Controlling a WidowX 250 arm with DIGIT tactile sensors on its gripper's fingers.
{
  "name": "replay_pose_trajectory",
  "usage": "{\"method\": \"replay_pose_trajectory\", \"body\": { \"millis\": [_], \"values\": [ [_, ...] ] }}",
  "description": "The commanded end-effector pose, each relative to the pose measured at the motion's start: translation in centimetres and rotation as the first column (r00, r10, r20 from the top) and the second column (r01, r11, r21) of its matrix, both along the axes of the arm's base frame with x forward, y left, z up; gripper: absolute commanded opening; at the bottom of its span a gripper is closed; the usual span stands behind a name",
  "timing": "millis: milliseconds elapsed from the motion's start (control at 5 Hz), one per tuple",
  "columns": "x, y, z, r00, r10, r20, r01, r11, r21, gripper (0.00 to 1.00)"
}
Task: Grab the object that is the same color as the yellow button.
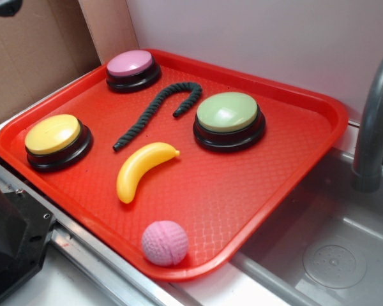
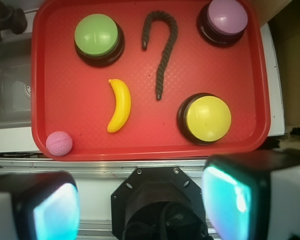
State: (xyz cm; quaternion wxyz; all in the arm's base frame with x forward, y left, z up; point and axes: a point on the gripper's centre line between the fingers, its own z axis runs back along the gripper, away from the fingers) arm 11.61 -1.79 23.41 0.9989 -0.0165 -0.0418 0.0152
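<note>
Bright, even light; soft shadows. Sharp beyond the pincer [image 2: 140, 200]; blurred, glaring cyan on its fingers [image 2: 55, 210].

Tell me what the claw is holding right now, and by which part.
Nothing. The claw is open and empty above the tray's near edge, and the toy banana lies untouched on the red tray.

Lying free near the tray [image 2: 40, 75] centre: the banana [image 2: 119, 105], with bare red floor at its 9 and 6 o'clock in the wrist view. Crowding it at 11 o'clock, near: the green button [image 2: 98, 36]. At 2 o'clock, close by: the dark rope [image 2: 160, 50]. At 3 o'clock, further off: the yellow button [image 2: 207, 118]. At 8 o'clock, by the rim: the pink ball [image 2: 59, 143]. Standing outside the tray: the grey faucet [image 1: 373, 127].
</note>
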Motion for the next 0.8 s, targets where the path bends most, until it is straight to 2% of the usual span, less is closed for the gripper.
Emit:
{"method": "replay_pose_trajectory", "body": {
  "millis": [0,400,600],
  "values": [
    [0.0,0.0,0.0,1.000,0.000,0.000,0.000,1.000,0.000,1.00],
    [2.7,0.8,-5.5,0.968,0.250,-0.010,-0.250,0.968,0.005,1.00],
    [4.2,0.7,-8.5,0.953,0.304,0.001,-0.304,0.952,0.012,1.00]
  ]
}}
